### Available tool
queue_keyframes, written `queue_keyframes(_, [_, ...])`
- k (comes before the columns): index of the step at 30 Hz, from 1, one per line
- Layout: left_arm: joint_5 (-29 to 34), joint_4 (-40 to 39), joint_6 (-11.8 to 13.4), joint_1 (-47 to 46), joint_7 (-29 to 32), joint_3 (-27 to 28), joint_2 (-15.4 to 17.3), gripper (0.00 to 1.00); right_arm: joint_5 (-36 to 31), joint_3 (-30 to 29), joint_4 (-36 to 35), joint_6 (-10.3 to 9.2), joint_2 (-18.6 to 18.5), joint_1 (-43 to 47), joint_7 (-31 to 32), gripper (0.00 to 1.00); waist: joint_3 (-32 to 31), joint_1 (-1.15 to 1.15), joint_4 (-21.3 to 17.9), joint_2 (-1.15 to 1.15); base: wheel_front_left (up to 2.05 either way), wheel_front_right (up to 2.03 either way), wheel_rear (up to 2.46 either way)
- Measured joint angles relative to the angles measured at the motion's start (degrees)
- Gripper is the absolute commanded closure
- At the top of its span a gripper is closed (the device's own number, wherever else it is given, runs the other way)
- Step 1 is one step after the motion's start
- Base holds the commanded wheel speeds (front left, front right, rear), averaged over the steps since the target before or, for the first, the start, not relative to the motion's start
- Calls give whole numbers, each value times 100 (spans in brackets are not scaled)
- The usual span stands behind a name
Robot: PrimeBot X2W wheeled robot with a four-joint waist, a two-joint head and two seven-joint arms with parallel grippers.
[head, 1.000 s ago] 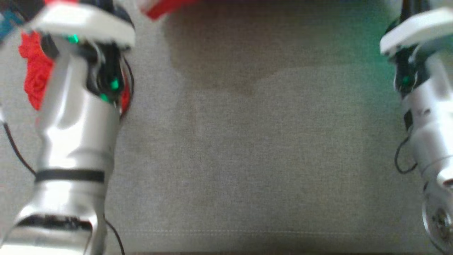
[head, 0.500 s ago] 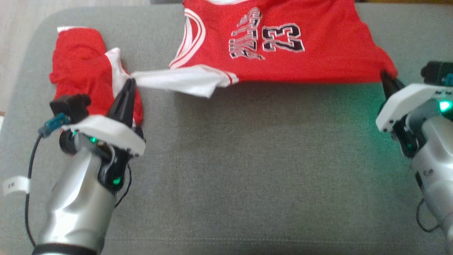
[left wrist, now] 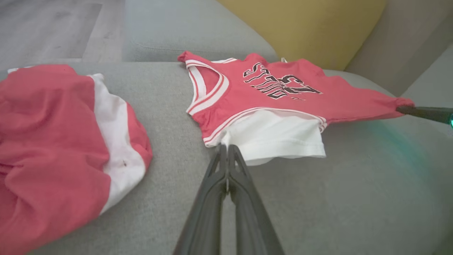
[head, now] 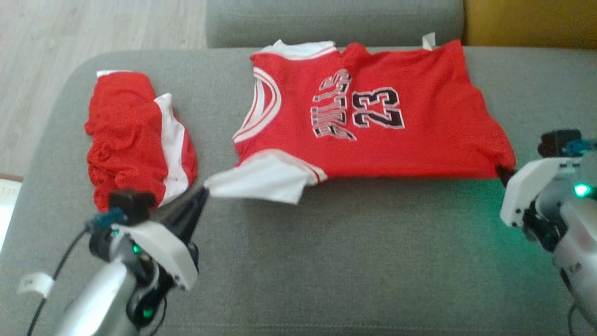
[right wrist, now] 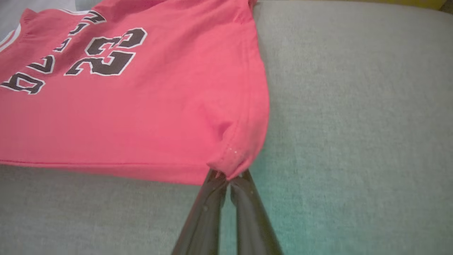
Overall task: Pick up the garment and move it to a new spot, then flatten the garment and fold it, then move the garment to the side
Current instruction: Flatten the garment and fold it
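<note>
Going from the left: there's a second red bundle [head: 135,140] (shorts maybe, hard to say) lying just beside the left gripper [head: 204,190]; if that arm swings wide I reckon it snags the pile and drags it along. That gripper's fingers are pressed together on just the tip of the white sleeve [head: 261,179]; it's a thin bite, so a hard tug could pop it free, or stretch the sleeve out instead of moving the body. The jersey [head: 373,116] itself is spread number-up across the back half of the grey sofa seat [head: 350,261], its near edge pulled taut between the two arms; the far side sits close to the backrest [head: 326,23] and looks a bit rumpled, so sliding it could tuck that edge under. Over on the right, the right gripper [head: 501,171] is clamped on the bunched hem corner; if the arms pull unevenly, my guess is one pinch slips and that side flops down crumpled.
</note>
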Motion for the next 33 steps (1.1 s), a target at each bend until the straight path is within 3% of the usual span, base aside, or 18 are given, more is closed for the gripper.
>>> queue_keyframes(22, [-983,-2224,1,1270,1541,-1069,1631,100,1507,981,-1668,0,-1114,1096,2576,100,-572,0,-217,0,0,0,0])
queue_keyframes(33, [-1058,-2485,137,1231,1467,-883,1753,100,1602,645,-2011,0,-1207,1232,2730,100,-408,0,-243,0,0,0,0])
